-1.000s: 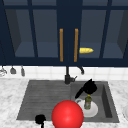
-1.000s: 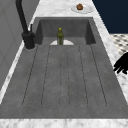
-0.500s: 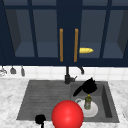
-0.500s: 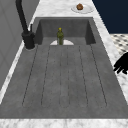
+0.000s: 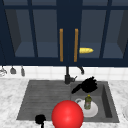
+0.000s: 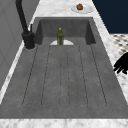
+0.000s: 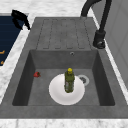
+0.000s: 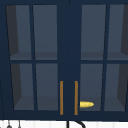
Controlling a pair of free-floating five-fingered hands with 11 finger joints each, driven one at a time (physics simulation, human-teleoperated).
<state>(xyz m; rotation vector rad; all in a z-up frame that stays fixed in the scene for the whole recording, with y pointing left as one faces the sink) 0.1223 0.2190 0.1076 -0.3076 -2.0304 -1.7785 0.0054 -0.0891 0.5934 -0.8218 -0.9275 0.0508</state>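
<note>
Right hand [image 5: 88,85] hovering over the sink basin [image 5: 106,100], fingers spread, gripping nothing. Just below at 6 o'clock, green bottle [image 5: 87,102] upright on white plate [image 5: 93,111]. Left hand [image 5: 40,119] low at 8 o'clock, by the sink's front edge, fingers impossible to judge.

a grey sink [image 7: 105,82] sits in a marble counter [image 6: 62,8]. a white plate [image 7: 58,96] lies in its basin, a green bottle [image 7: 69,80] upright on it.
</note>
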